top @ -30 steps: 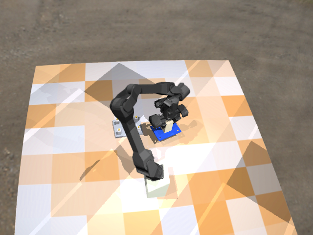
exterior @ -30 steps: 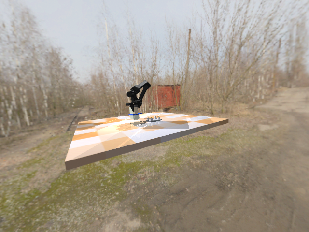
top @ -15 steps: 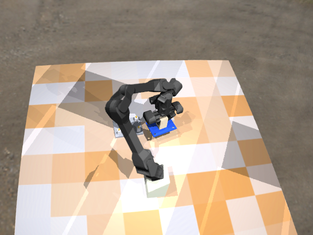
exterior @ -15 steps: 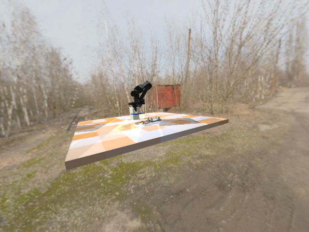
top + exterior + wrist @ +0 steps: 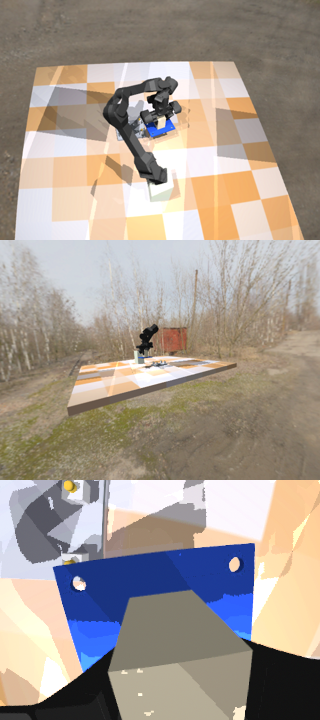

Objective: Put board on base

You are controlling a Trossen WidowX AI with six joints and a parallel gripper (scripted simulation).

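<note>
Blue board [image 5: 161, 131] [image 5: 147, 357] [image 5: 160, 572], held aloft beside the grey four-post base [image 5: 119, 137] [image 5: 156, 366] [image 5: 30, 570], not yet over the posts. Gripper [image 5: 160, 119] [image 5: 143, 352] clamped by its fingers on the square beige handle [image 5: 161, 122] [image 5: 170, 625], presumably because a central grip keeps the plate near level and leaves the corner holes free for the gold pins [image 5: 141, 129] [image 5: 70, 486]. Carried above the table [image 5: 206, 165] [image 5: 124, 384], probably to clear the pin tips on the way across. Turned slightly against the base in the top view, so likely in need of a small twist before lowering. Too early to let go; with poor alignment, liable to perch on a pin and tilt.
</note>
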